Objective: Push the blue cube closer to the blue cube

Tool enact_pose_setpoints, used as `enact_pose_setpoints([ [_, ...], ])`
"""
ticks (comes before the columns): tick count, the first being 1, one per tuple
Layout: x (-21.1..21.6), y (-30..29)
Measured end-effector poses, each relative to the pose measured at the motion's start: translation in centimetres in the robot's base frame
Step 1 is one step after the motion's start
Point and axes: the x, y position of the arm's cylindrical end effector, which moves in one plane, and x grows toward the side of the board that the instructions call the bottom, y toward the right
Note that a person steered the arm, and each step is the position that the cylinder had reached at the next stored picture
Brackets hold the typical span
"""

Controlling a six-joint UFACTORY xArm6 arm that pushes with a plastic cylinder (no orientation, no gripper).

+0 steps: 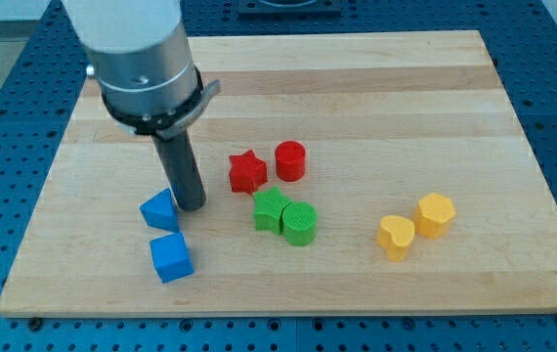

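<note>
A blue cube (171, 258) lies near the board's bottom left. A blue wedge-like block (160, 210) sits just above it, a small gap between them. My tip (192, 206) rests on the board touching or almost touching the right side of the upper blue block, above and right of the blue cube. The rod rises to the grey arm housing (142, 59) at the view's top left.
A red star (246, 172) and a red cylinder (290, 160) lie right of the tip. A green star (271, 211) and a green cylinder (299, 224) touch below them. A yellow heart (395, 237) and a yellow hexagon (435, 215) sit at the right. The wooden board (357, 78) rests on a blue perforated table.
</note>
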Motion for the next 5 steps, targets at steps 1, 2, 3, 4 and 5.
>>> enact_pose_setpoints([
  [1,-1.7,-1.4],
  [2,-1.6,-5.0],
  [3,-0.7,-5.9],
  [4,1.1,-3.5],
  [5,0.2,-2.5],
])
